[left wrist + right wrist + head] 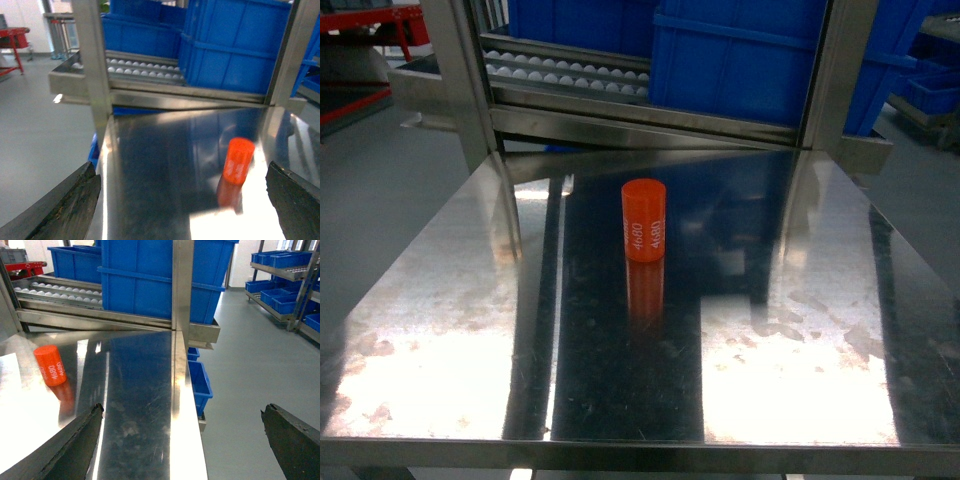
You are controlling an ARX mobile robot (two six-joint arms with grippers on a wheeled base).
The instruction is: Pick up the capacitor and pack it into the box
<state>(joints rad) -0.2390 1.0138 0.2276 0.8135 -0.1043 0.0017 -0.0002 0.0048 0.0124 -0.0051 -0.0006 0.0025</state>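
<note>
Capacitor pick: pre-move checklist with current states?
1. Capacitor upright on steel table: ok.
2. Space around capacitor free of other items: ok.
3. Left tool open, capacitor ahead and right of its centre: ok.
4. Right tool open, capacitor far to its left: ok.
5. Either tool visible in head view for alignment: not ok.
6. Pink box located: not ok, only blue bins on the rack behind.

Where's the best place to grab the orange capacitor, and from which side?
Grip the capacitor around its smooth round wall at mid-height, probably coming from the front. It stands upright on the steel table with nothing beside it, so open jaws can straddle it.
</note>
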